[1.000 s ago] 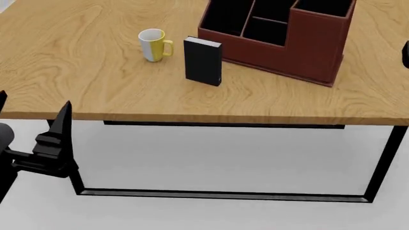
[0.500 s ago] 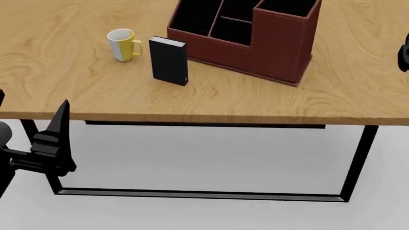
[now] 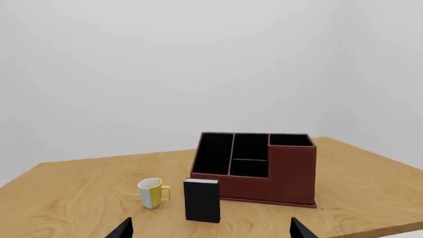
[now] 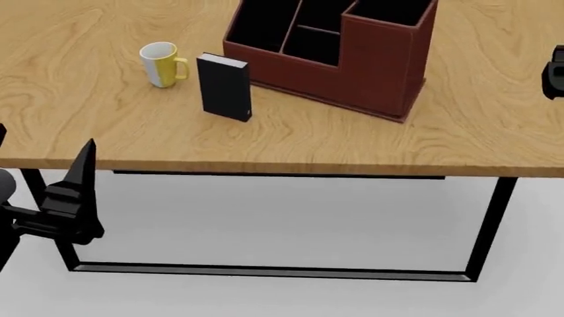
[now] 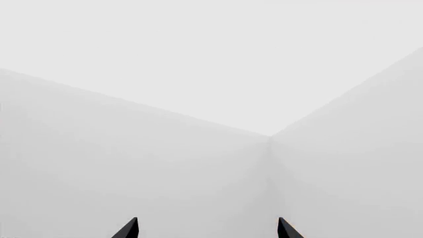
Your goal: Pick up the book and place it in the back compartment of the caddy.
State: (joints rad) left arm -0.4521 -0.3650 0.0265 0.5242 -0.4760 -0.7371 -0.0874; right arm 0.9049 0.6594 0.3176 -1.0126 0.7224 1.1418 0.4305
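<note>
In the left wrist view the book [image 3: 202,200] stood upright on the wooden worktop [image 3: 79,188], between the yellow-and-white mug [image 3: 152,192] and the caddy [image 3: 254,168], touching neither. The left gripper [image 3: 209,229] showed 2 fingertips spread wide, holding nothing. For the reach, I judged it best to come in level and close on the book's flat covers, clear of the mug.

In the head view the book [image 4: 224,86] was a matte black slab with sharp corners; the caddy [image 4: 335,46] looked like red-brown leather with sloping sides and black lining. The back compartment [image 4: 337,13] was a small cell behind a low divider. The left gripper [image 4: 75,198] hung in front of the worktop edge.

The right wrist view showed the right gripper [image 5: 206,229] parted, facing only pale walls
</note>
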